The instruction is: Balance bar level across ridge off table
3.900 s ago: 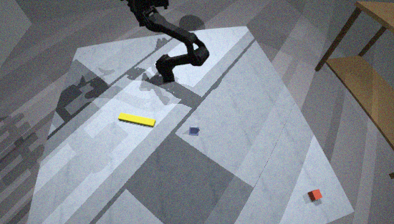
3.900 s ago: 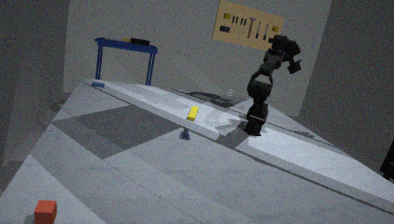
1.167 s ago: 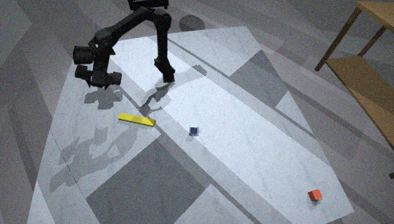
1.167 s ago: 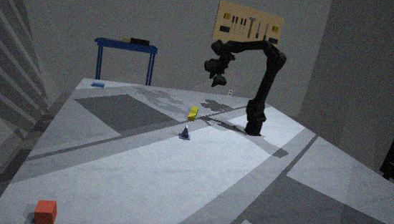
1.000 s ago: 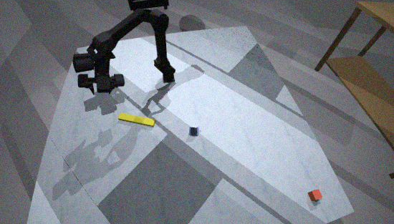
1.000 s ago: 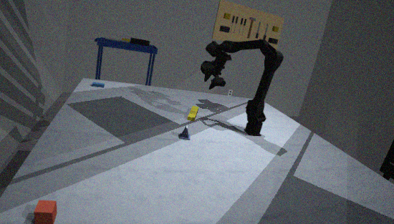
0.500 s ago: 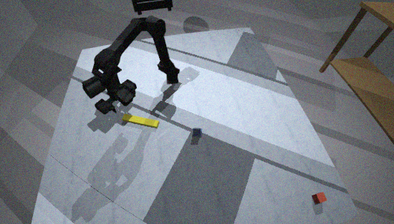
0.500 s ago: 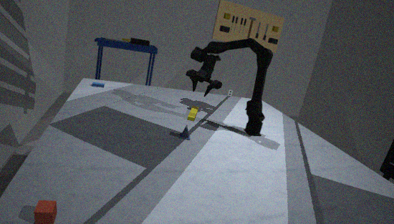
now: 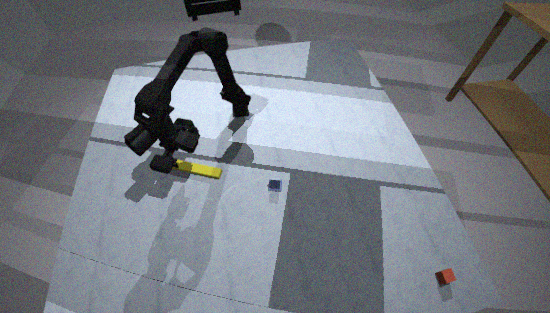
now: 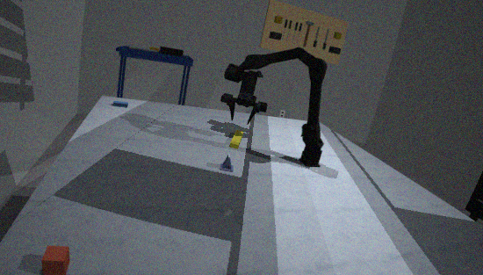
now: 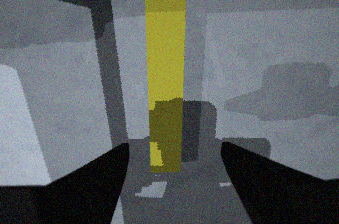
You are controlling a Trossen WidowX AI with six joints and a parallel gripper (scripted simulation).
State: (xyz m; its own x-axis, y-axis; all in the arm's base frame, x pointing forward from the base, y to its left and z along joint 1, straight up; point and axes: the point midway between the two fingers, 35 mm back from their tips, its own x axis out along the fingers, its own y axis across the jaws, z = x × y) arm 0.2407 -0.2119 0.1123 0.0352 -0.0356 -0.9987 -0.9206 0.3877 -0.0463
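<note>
The yellow bar (image 9: pixel 200 169) (image 10: pixel 236 140) (image 11: pixel 165 55) lies flat on the table. The ridge, a small dark blue wedge (image 9: pixel 274 185) (image 10: pixel 227 164), stands on the table apart from the bar, beyond its near end in the exterior view's direction. My gripper (image 10: pixel 241 121) (image 11: pixel 175 148) is open and points down, with its fingertips above the table and nothing held. In the wrist view the bar runs up the picture, and its lower end shows between the fingertips, a little left of centre. In the top view the gripper hides the bar's left end.
A red cube (image 9: pixel 445 276) (image 10: pixel 55 260) sits far from the bar and ridge. A small blue object (image 10: pixel 120 104) lies near the table's far left corner in the exterior view. A wooden shelf (image 9: pixel 510 119) and a blue bench (image 10: pixel 154 55) stand off the table.
</note>
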